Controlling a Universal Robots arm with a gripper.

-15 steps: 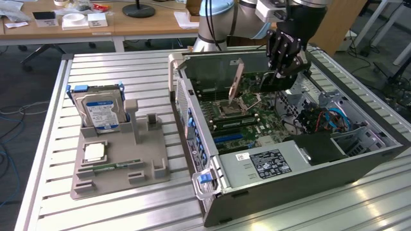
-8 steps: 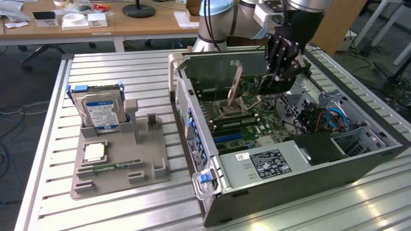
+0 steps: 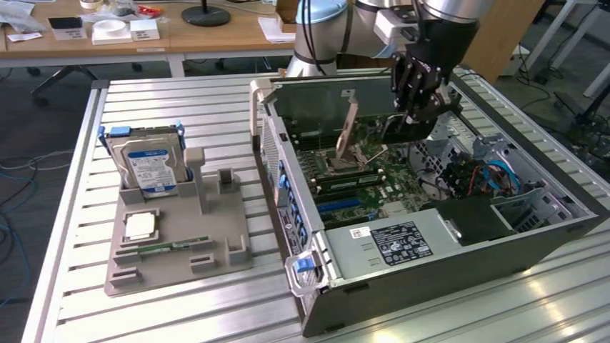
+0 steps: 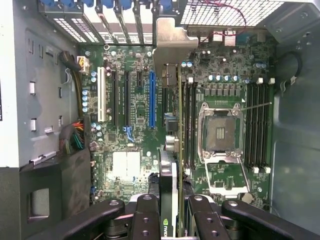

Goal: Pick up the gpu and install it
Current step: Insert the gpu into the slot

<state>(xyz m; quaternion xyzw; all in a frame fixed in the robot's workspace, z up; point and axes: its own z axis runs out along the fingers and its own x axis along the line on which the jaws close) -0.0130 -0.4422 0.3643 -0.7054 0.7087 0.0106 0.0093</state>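
Pincer [image 3: 419, 114] clamped on the gpu [image 3: 405, 132] above the open computer case [image 3: 429, 286]: a light, stiff, fragile card, judged best held across its cooler block, clear of the contacts.

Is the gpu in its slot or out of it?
Out. The claw holds the gpu above the motherboard; the blue slot is empty.

Light: bright, even
Glare: surface [image 3: 558, 289] slats, ext. view
Wrist view: sharp, end effector [image 4: 172, 212] in shadow
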